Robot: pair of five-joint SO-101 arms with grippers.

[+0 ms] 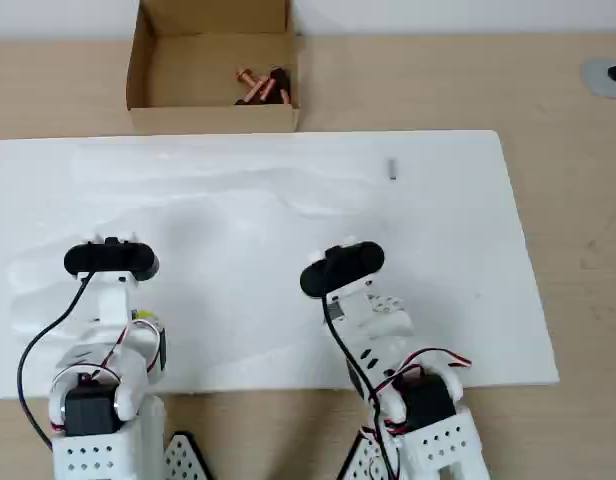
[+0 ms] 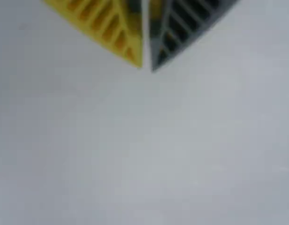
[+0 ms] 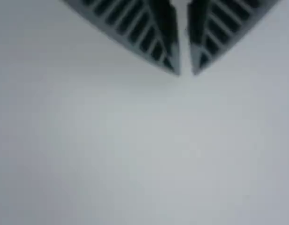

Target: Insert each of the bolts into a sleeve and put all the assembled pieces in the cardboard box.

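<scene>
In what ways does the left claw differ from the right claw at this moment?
The left claw has one yellow finger and one dark finger; the right claw has two dark fingers. The left arm points nearly straight up the table, while the right arm slants toward the left arm. Both claws are shut, hold nothing, and hang over the white sheet.

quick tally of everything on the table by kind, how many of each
arms: 2, the left arm and the right arm
cardboard box: 1
white mat: 1
small dark piece on the mat: 1
grey disc: 1
copper and dark pieces in the box: bunched together, count cannot be told
total: 6, plus the bunch in the box
</scene>
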